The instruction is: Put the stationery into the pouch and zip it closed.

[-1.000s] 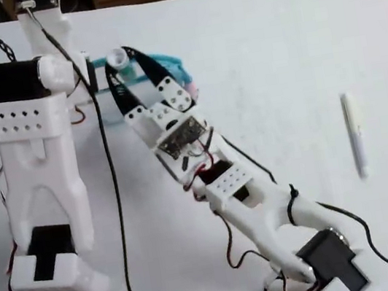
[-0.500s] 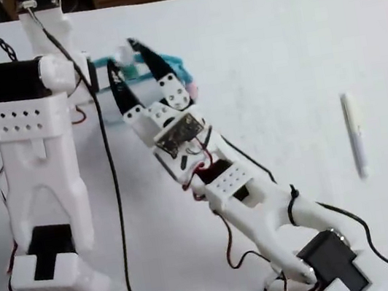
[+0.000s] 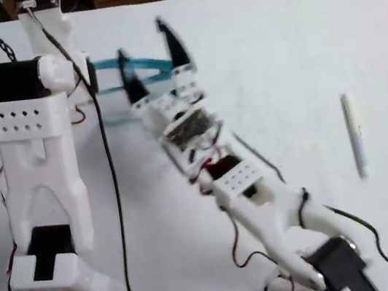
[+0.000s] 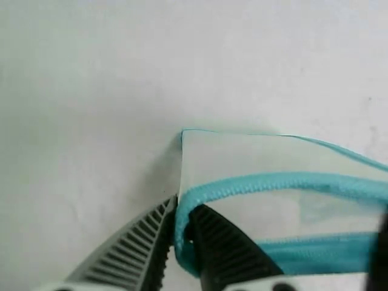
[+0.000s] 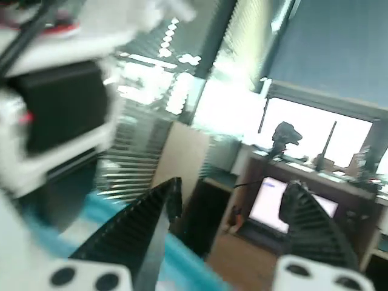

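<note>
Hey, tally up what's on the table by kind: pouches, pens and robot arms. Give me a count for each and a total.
Pouch: 1
Pen: 1
Robot arms: 2, the left arm and the right arm
Total: 4

White worktop [image 3: 274, 44], plain and matte, a clear pouch [image 3: 145, 70] with teal zip edging held in my left gripper near its far edge, left of centre, a slim white pen [image 3: 355, 136] lying lengthwise front to back, well apart on the right
</note>
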